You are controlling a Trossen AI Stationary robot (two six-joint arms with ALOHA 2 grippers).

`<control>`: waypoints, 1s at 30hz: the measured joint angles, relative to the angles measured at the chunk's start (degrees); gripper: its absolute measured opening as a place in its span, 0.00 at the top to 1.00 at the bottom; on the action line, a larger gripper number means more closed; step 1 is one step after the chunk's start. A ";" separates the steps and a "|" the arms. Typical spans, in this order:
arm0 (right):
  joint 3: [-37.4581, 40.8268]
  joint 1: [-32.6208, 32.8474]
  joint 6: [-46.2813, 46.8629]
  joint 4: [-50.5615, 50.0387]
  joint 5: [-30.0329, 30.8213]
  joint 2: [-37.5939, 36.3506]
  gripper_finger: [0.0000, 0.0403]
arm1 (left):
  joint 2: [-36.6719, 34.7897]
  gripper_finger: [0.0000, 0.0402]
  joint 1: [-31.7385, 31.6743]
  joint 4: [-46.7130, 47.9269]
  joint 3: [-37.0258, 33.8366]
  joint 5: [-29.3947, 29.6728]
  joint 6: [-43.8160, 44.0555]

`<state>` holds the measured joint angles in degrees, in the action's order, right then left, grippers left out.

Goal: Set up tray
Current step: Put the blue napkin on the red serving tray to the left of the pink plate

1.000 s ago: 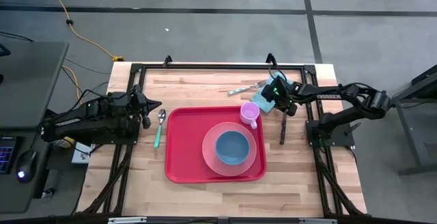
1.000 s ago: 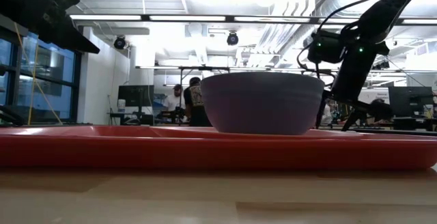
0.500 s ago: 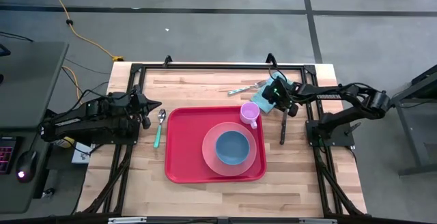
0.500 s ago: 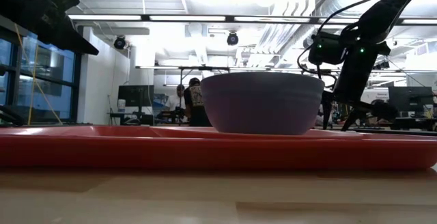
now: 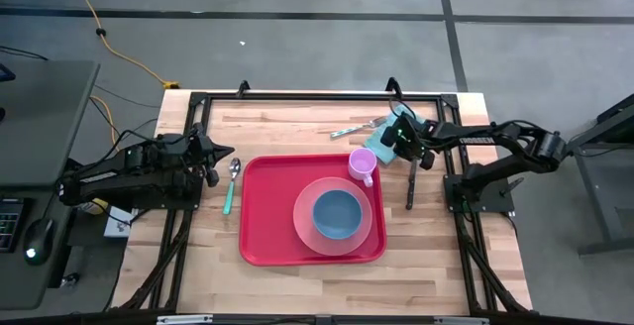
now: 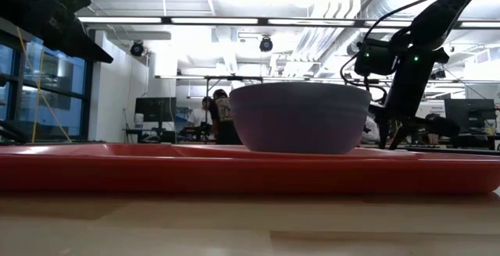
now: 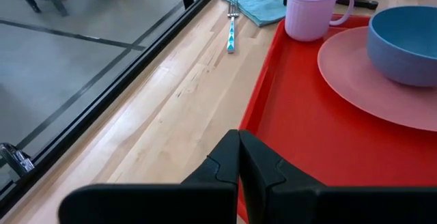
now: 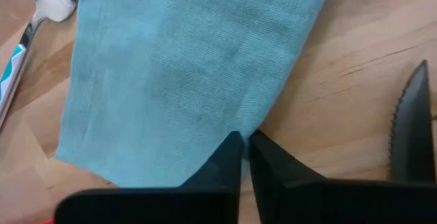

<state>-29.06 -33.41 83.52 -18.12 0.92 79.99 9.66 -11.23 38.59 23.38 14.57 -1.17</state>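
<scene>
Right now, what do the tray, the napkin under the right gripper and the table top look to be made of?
Tray: glossy red plastic, likely; smooth, showing reflections. Napkin: teal woven cloth; thread texture shows. Table top: light wood, seemingly butcher-block; grain and plank seams visible. The right gripper is shut at the napkin's edge.

Red tray [image 6: 250,170] across the near foreground on a wooden table [image 6: 234,225]. Bowl [image 6: 300,118] standing on it, right of centre. Dark arm [image 6: 406,61] reaching down at far right, green lights lit. Another arm [image 6: 47,14] at upper left. People [image 6: 212,119] among desks far behind.
</scene>
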 joint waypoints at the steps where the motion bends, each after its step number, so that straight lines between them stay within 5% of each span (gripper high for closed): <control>1: 0.00 0.00 -0.26 0.16 -0.03 0.04 0.99 | 0.00 0.90 0.01 0.00 0.00 0.01 0.00; 30: 0.09 -0.63 -5.58 -0.82 2.64 -10.90 1.00 | -0.01 0.90 -0.01 0.02 0.00 0.12 0.02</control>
<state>-28.97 -34.04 77.93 -18.94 3.56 69.09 9.65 -11.25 38.61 23.38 14.70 -1.14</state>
